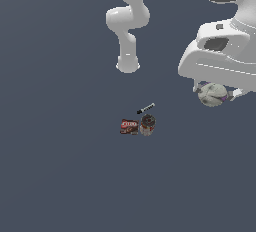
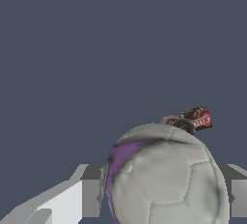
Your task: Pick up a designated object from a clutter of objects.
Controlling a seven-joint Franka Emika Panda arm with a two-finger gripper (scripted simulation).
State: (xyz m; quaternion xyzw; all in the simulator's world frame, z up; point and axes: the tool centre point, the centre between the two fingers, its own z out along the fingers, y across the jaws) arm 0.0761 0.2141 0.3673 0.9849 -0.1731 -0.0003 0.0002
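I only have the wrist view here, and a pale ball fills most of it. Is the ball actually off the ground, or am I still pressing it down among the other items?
Observer: In the exterior view the ball hangs under the gripper, well away from the other items toward that view's right.
Operator: What is left where the other things are?
Observer: A red-brown packet and a dark round can lie side by side.
Operator: Anything else I can't see?
Observer: A thin black-and-white marker lies just beyond the can; your view doesn't show it.
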